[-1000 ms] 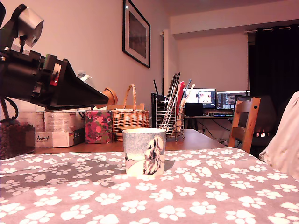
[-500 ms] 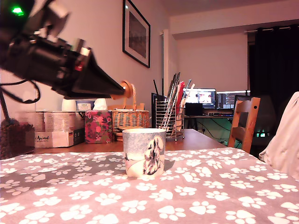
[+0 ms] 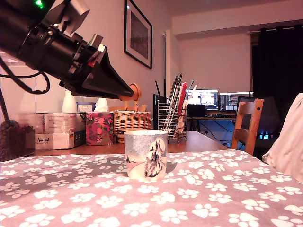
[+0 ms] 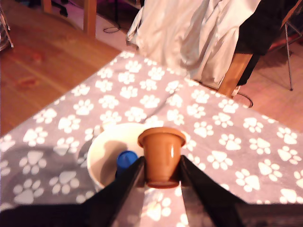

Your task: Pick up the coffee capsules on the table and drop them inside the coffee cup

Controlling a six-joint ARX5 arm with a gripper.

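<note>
**Brown-orange capsule held above cup**

Behind the coffee cup (image 3: 146,155) on the paw-print worktop (image 3: 213,198) stand a wire utensil holder (image 3: 171,121), a wicker basket (image 3: 132,119) and boxes (image 3: 59,130); none obstructs the cup. The gripper (image 4: 158,177) is clamped on the brown-orange capsule (image 4: 161,156), poised over the cup's rim. The dark blue capsule (image 4: 126,160) lies inside the cup.
</note>
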